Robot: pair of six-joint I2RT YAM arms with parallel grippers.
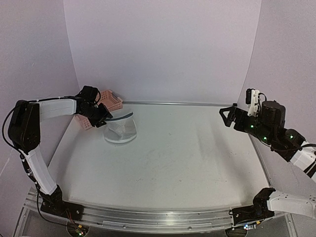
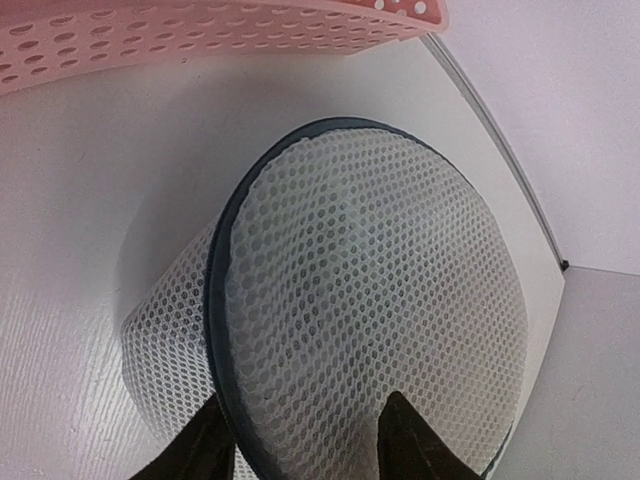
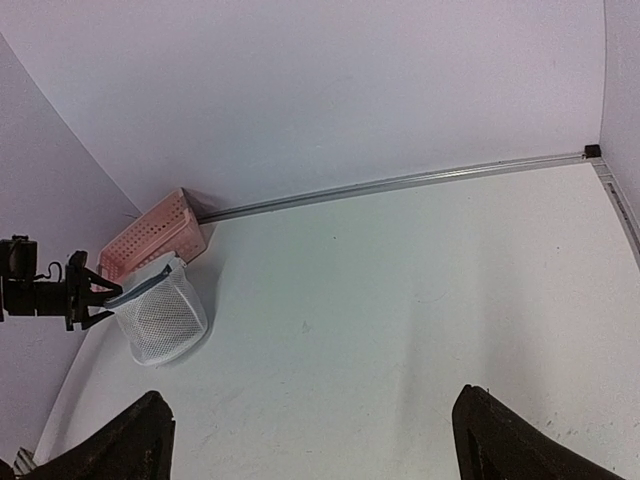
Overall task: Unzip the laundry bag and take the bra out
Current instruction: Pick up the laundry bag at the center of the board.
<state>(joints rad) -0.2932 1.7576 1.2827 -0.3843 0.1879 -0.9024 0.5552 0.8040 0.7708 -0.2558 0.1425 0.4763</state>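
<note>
At the far-left of the table (image 1: 187, 163), just beside the pink lattice basket (image 1: 112, 101), the white mesh laundry bag (image 1: 120, 130) sits with its round lid tilted toward the left arm. The left end effector (image 2: 305, 440) is right at it, fingers partly spread astride the dark zip rim (image 2: 215, 300); can't tell if it's actually clamped. The right end effector (image 1: 226, 116) is wide open, empty and well apart at far right, so the left arm is nearer.

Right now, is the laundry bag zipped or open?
Shut, as far as shows: on the laundry bag the lid sits flush in the dark zip rim, no gap.
</note>
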